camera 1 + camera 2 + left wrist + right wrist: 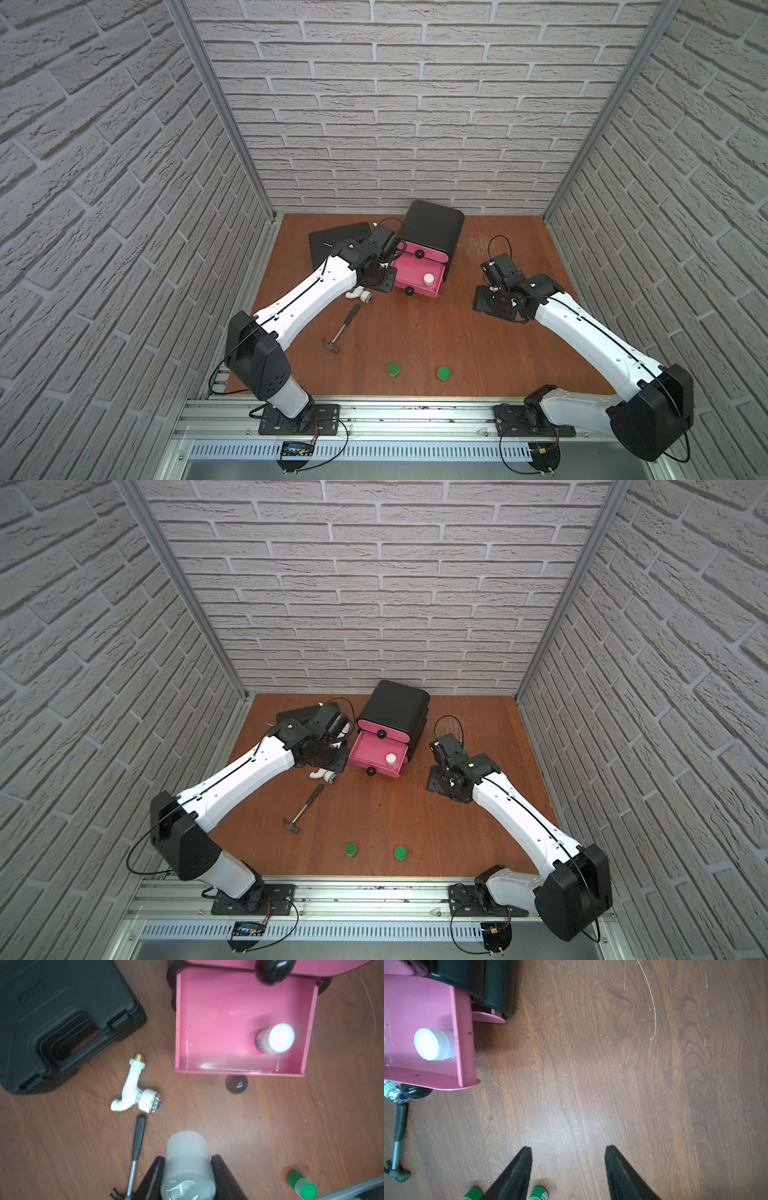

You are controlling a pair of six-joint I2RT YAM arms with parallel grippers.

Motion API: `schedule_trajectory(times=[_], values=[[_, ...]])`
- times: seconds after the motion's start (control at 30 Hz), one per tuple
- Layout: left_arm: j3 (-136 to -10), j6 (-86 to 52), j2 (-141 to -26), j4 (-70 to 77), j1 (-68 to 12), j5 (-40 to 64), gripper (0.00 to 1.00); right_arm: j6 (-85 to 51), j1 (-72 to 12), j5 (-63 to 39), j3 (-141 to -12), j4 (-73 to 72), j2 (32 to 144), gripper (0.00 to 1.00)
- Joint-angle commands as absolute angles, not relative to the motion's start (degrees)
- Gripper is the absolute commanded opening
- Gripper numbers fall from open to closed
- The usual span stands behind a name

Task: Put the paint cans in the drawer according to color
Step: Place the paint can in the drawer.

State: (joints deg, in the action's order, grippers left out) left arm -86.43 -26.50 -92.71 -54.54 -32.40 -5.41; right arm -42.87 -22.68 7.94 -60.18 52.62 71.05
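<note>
Right of the open pink plastic drawer (207, 1022), the right gripper (568, 1151) is spread, empty. Left of the drawer, by the left gripper (188, 1157) a white-lidded round jar (187, 1142) is pinched at its sides; judged light, stiff, slippery.

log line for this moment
left gripper: shut on white jar | right gripper: open | drawer: second white jar | table: two green jars
</note>
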Motion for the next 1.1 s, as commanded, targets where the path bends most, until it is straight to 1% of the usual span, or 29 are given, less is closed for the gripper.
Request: schedule_trajectory(times=[0.0,0.27,0.43,0.6,0.8,0.93,1.07], values=[[-92.5,-23.8,-98.4,-53.1,-32.1,-5.5,0.37,-42.7,-21.7,8.8,-58.9,52.4,69.3,0.61],[-103.9,-22.2,-110.5,-51.6,-32.9,-6.0,0.37,-42.5,-20.5,8.1,-59.2,52.5,69.1,0.60],[-107.6,-21.5,-115.8,-52.5,-33.3,-6.5,0.38,-41.6,-19.7,8.1,-59.4,52.9,69.0,0.60],[-108.7,-21.6,-118.1,-52.1,-33.3,-6.0,0.39,-40.9,-18.7,7.8,-59.4,53.2,68.9,0.60],[-107.0,-23.0,-118.7,-50.0,-33.3,-6.0,0.41,-40.3,-17.8,7.3,-59.5,53.2,69.0,0.60],[-107.0,-23.1,-119.5,-49.7,-33.3,-5.8,0.47,-39.9,-17.4,7.1,-59.9,53.2,69.3,0.60],[-106.8,-23.0,-119.8,-49.6,-33.3,-5.8,0.48,-39.7,-17.1,7.1,-60.2,53.3,69.3,0.60]])
